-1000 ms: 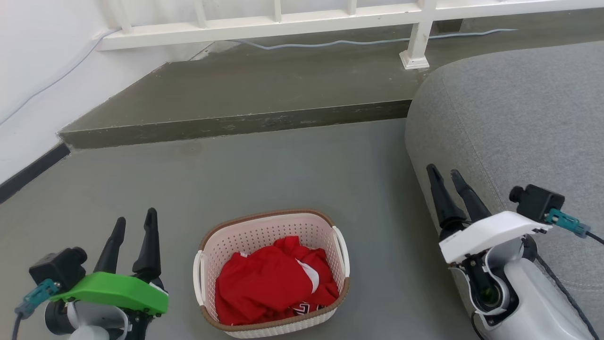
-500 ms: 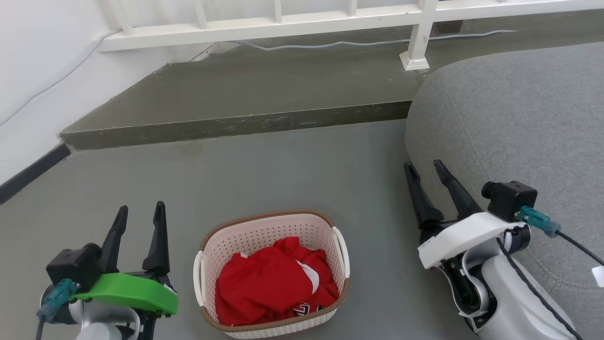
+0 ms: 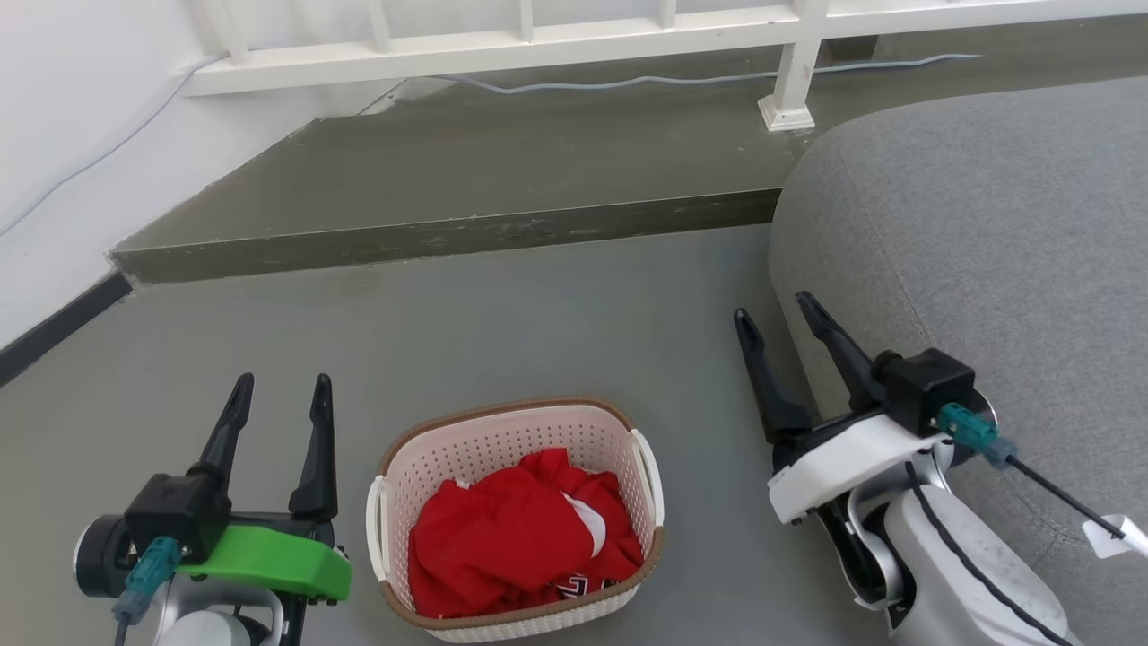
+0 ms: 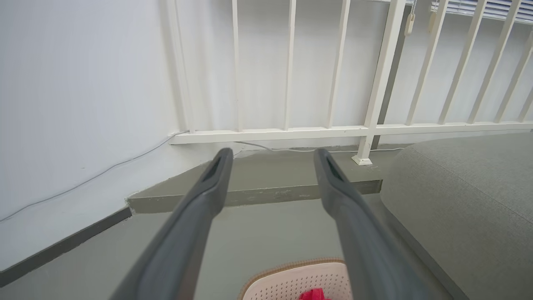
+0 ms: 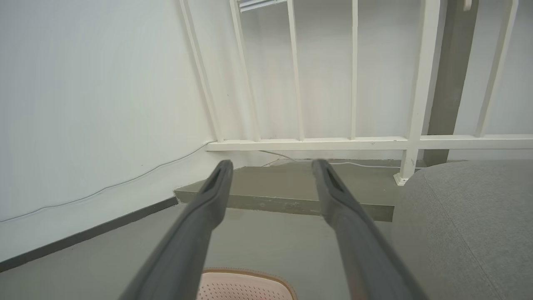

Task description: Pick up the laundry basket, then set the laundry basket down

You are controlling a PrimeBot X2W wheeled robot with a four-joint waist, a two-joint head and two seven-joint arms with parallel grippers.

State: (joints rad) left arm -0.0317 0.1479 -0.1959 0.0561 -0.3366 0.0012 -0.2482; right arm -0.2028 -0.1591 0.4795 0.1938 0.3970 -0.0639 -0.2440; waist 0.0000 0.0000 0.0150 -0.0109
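A home living space: grey sofa (image 3: 969, 224), white railing (image 3: 538, 40), laundry basket (image 3: 502, 435).

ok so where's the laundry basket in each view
head view: laundry basket at bottom centre, on the floor.
left wrist view: its far rim at the bottom edge, right of centre.
right wrist view: its far rim at the bottom edge, left of centre.
shared landmark: white railing post.

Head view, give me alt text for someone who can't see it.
A cream laundry basket holding red clothing sits on a grey floor between the left gripper and right gripper, both with fingers open and holding nothing. A grey sofa is at right, a white railing behind.
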